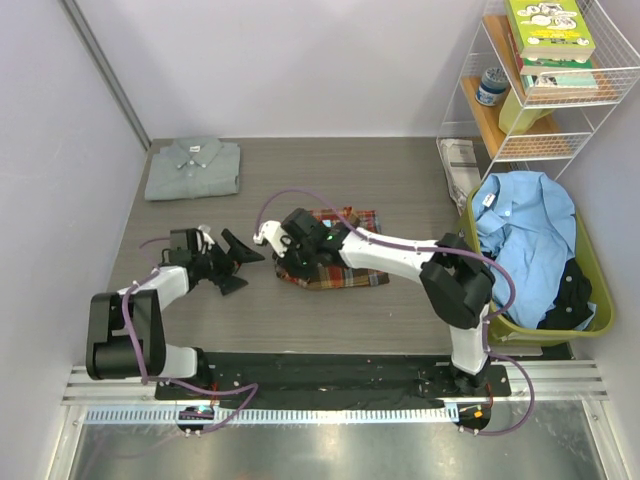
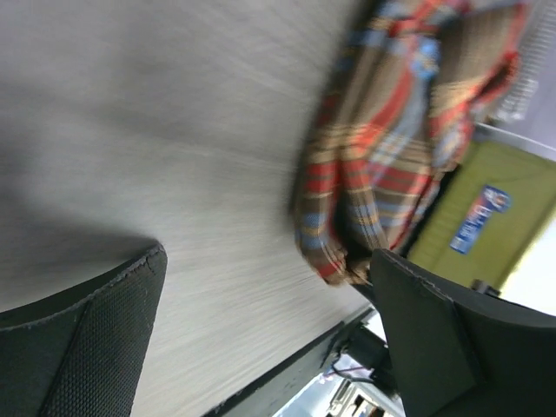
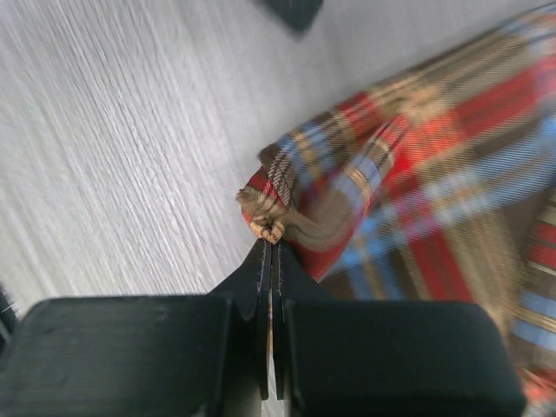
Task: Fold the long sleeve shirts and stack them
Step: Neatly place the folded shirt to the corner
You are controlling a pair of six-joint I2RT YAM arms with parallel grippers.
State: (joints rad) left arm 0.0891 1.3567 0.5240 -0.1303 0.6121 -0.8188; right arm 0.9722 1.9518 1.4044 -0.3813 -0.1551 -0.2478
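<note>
Nearest us, both arm bases sit at the table's (image 1: 350, 180) front edge. Just beyond, the left gripper (image 1: 241, 268) hangs low over bare tabletop to the left of centre, jaws spread wide with nothing between them; in its wrist view we see only wood grain in the gap, with the plaid cloth off to one side and not touching either finger. The right arm reaches leftward across the middle of the table. The right gripper (image 3: 270, 245) is clenched on the plaid flannel shirt (image 1: 330, 278): its wrist view shows the two fingers pressed flat together, with a small bunched corner of the red, brown and blue cloth nipped at the tips. That corner is at the shirt's left edge, the side facing the left gripper. The rest of the shirt lies on the table as a compact, somewhat rumpled bundle, partly under the right forearm. Whether the pinched corner is lifted clear of the surface we cannot tell. Further back, in the far left corner, the pale grey shirt (image 1: 193, 168) lies folded into a neat rectangle, collar toward the back wall, well apart from the plaid one. On the right side, an olive-green basket (image 1: 600, 300) holds a crumpled light blue shirt (image 1: 525, 235) and a dark garment (image 1: 565, 290). Behind the basket, a printed sheet (image 1: 460, 165) lies on the table. Farthest off, a white wire shelf (image 1: 600, 125) in the right corner carries books (image 1: 548, 25).
</note>
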